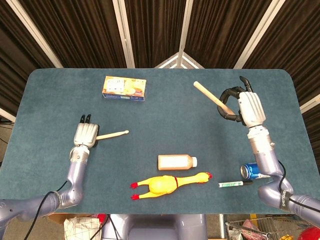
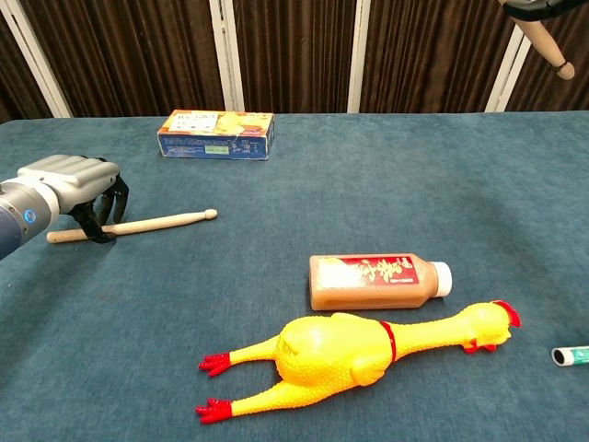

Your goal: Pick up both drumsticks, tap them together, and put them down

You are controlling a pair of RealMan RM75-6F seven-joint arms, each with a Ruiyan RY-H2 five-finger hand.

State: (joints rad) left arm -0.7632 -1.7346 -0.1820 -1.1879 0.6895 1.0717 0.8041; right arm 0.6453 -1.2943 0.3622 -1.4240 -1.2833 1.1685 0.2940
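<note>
One light wooden drumstick lies nearly level at the table's left side. My left hand grips it near its butt end with fingers curled round it, tip pointing right. Whether the stick touches the cloth I cannot tell. The second drumstick is held up in the air at the right by my right hand, fingers wrapped round its lower part, thick end pointing up and left. In the chest view only that stick's end and a sliver of the right hand show.
A yellow and blue box lies at the back left. Near the front are an orange bottle on its side and a rubber chicken. A blue can and a marker sit at the front right.
</note>
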